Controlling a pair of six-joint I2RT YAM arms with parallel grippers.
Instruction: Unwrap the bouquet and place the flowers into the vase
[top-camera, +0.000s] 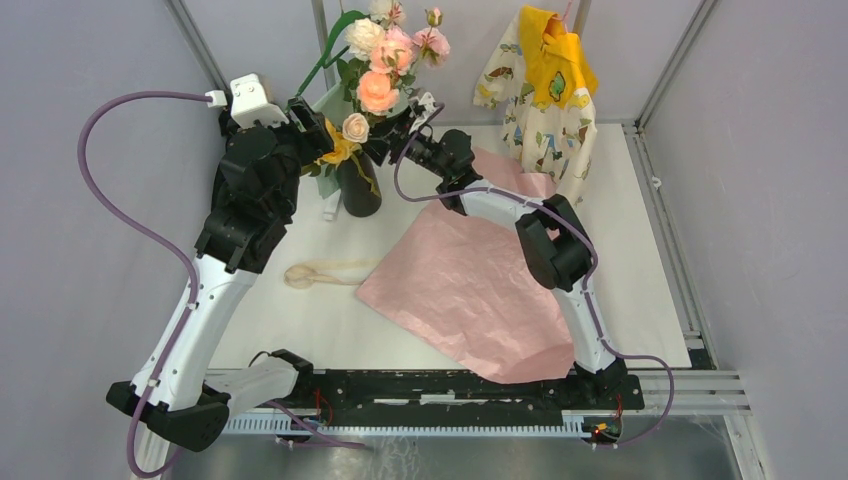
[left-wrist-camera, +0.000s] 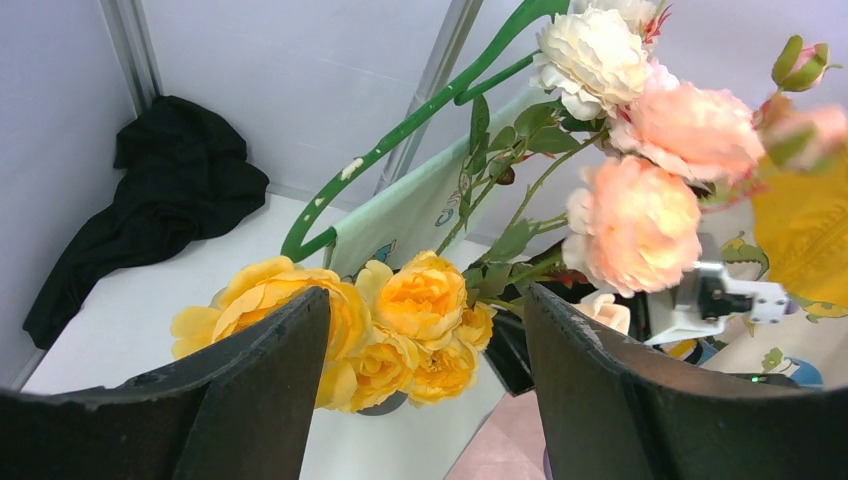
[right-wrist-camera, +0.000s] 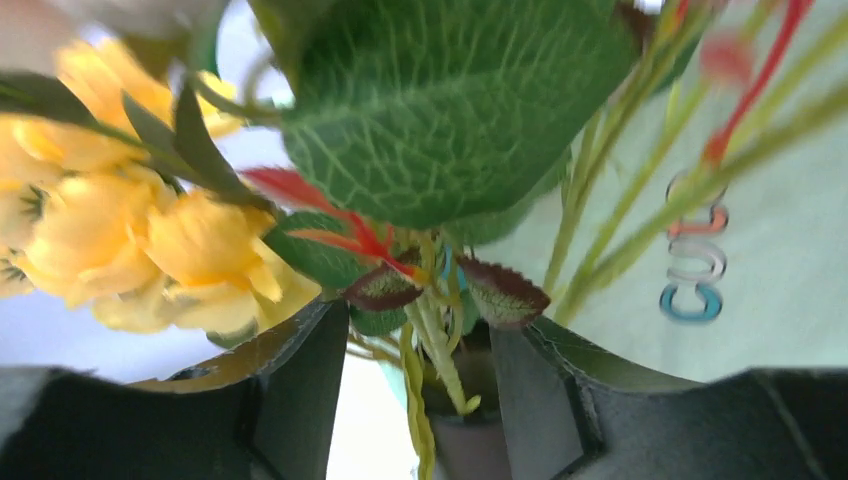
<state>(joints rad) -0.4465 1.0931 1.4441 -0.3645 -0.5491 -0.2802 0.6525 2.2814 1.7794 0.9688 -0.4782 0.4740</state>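
The left arm (top-camera: 215, 300) rises steeply from its base and folds forward at the elbow, while the right arm (top-camera: 490, 205) bends at its elbow and stretches far over to the left. The left gripper (top-camera: 318, 135) and the right gripper (top-camera: 388, 140) face each other with the left one higher, near but apart. The 2 jaws of each gripper stand well apart.

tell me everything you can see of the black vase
The vase is a plain black cylinder, tall and narrow, standing upright on the white table toward the far left, apart from the pink paper to its right. The flowers stand in it, hiding its mouth; yellow roses hang at its rim. The left claw and right claw, both open, flank the stems above it. Whether either touches it cannot be told.
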